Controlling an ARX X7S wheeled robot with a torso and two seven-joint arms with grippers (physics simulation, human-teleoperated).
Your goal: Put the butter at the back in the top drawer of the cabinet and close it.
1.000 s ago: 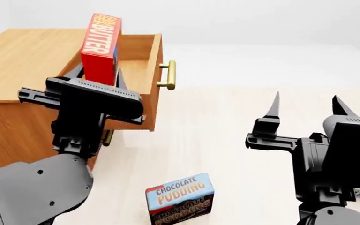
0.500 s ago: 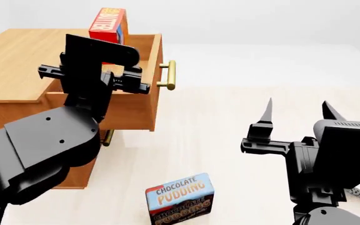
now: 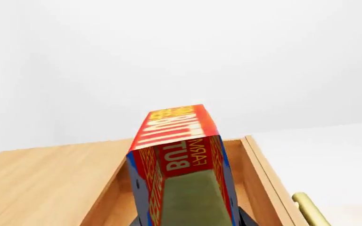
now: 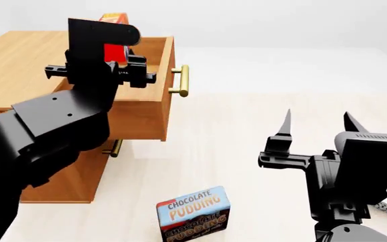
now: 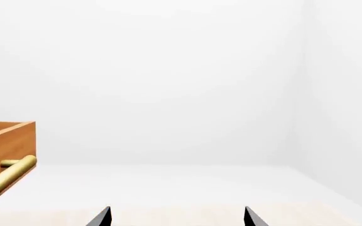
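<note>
The left hand point(image 4: 113, 50) holds the butter point(image 4: 113, 40) clenched between its fingers, and in the last second it has carried the box forward, from in front of the top drawer point(image 4: 154, 96) to a place above the open drawer's inside. In the head view most of the box is now hidden behind the black wrist; only its red top edge shows above it. In the left wrist view the butter point(image 3: 177, 155) stands upright over the drawer cavity, with the wooden walls of the drawer on both sides of it and the brass handle point(image 3: 310, 207) near the drawer front.

I judge that the carrying part is almost finished. The box must next go down into the drawer and toward its back wall, and only then be let go. The box is tall, so it may tip over or stand above the drawer rim, and this could block the closing.

The right hand point(image 4: 314, 126) is released and empty, its two pointed fingers apart, well away from the cabinet point(image 4: 18, 65). It hangs above the floor to the right of the chocolate pudding box point(image 4: 193, 214), which lies in front of the cabinet. The drawer is not yet closed.
</note>
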